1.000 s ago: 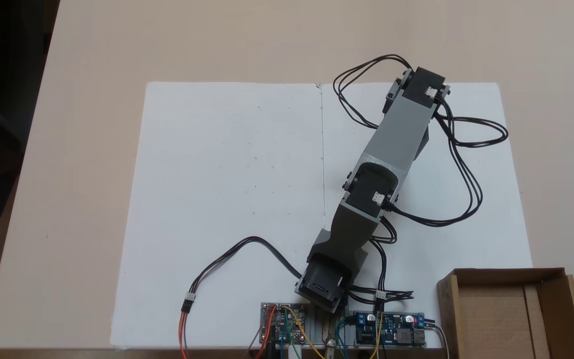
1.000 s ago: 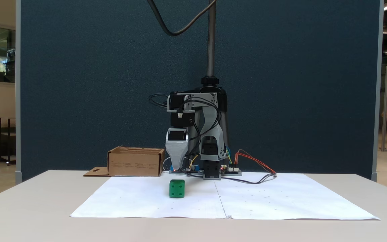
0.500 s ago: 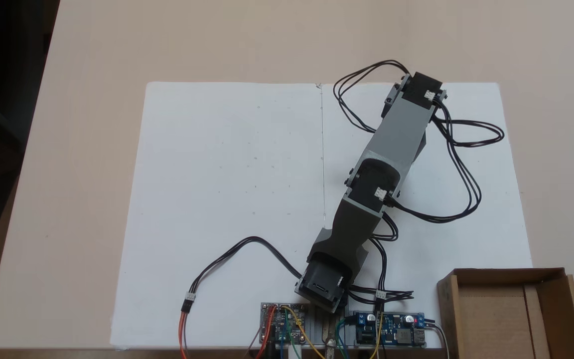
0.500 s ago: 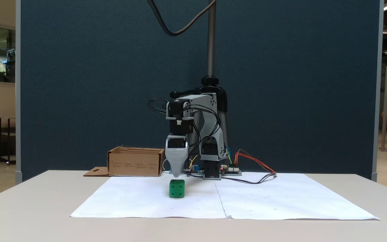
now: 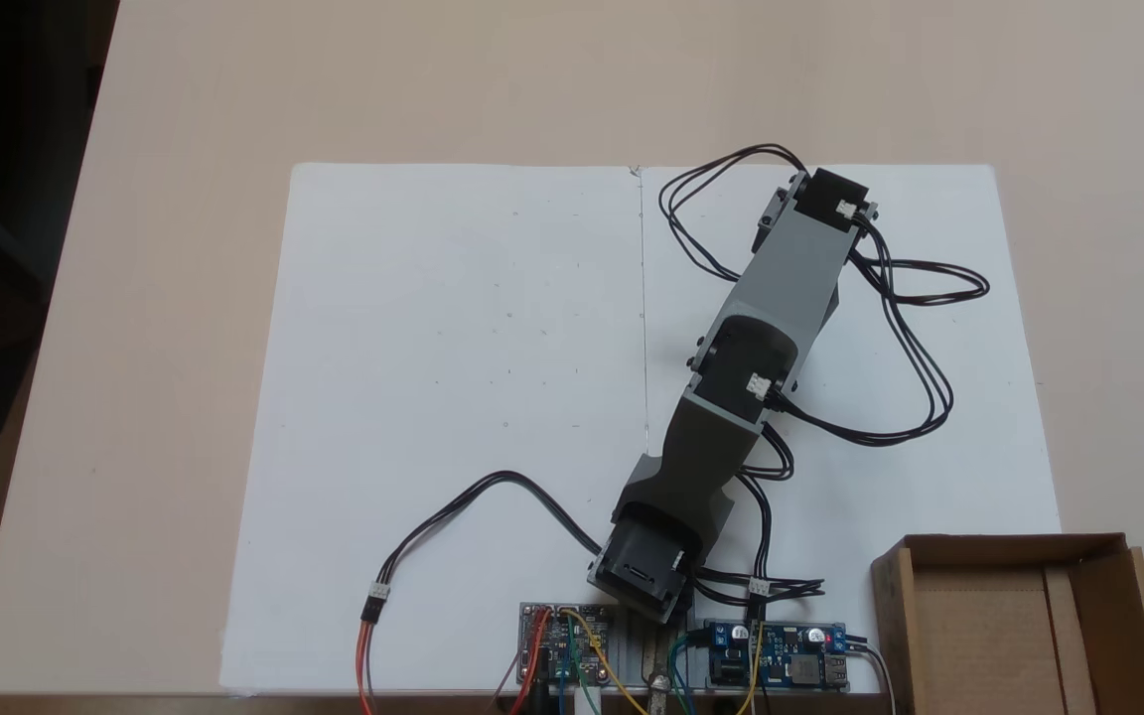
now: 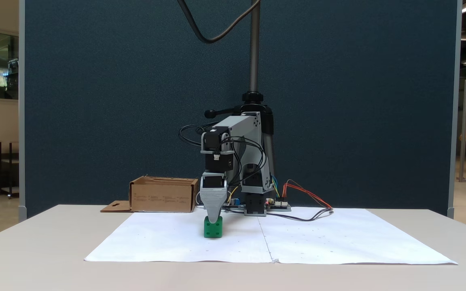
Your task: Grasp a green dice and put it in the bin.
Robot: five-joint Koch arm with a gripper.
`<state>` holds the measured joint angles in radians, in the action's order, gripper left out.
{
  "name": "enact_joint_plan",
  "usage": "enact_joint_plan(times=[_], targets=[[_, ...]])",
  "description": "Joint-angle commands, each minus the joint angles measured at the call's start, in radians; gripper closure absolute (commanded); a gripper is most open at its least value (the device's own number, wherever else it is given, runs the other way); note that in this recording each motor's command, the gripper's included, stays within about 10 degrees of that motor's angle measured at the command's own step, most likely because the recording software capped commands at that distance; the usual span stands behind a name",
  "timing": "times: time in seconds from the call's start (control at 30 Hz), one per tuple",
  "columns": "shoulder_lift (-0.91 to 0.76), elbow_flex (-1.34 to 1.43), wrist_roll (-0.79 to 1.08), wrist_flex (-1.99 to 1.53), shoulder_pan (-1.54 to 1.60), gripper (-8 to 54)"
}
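The green dice (image 6: 213, 229) sits on the white paper, left of its centre seam in a fixed view. My grey gripper (image 6: 214, 219) points straight down, and its tip overlaps the dice's top edge. One tapered jaw faces the camera with the other behind it, so I cannot tell the gap. From above, the arm's wrist (image 5: 820, 214) covers both gripper and dice. The bin (image 5: 1014, 542), a brown cardboard box with a hang-hole flap, stands beside the arm's base; it appears as the bin (image 6: 163, 197) behind and left of the dice.
Two circuit boards (image 5: 572, 643) lie by the arm's base (image 5: 646, 571). Black cables (image 5: 929, 328) loop out to the right of the arm over the white paper (image 5: 453, 397). A dark blue partition (image 6: 95, 101) stands behind the table.
The gripper has come down from well above the dice until its tip reaches the dice's top. From above, the wrist has drawn slightly toward the base. The dice has not moved.
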<state>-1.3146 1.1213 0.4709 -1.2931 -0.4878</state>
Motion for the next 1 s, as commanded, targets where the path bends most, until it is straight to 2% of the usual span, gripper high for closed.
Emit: enact_joint_plan(times=[0.0, 0.97], targets=[[-0.029, 0.000, -0.025, 0.028, -0.017, 2.3], [-0.002, 0.120, -0.026, 0.230, -0.035, 4.2]])
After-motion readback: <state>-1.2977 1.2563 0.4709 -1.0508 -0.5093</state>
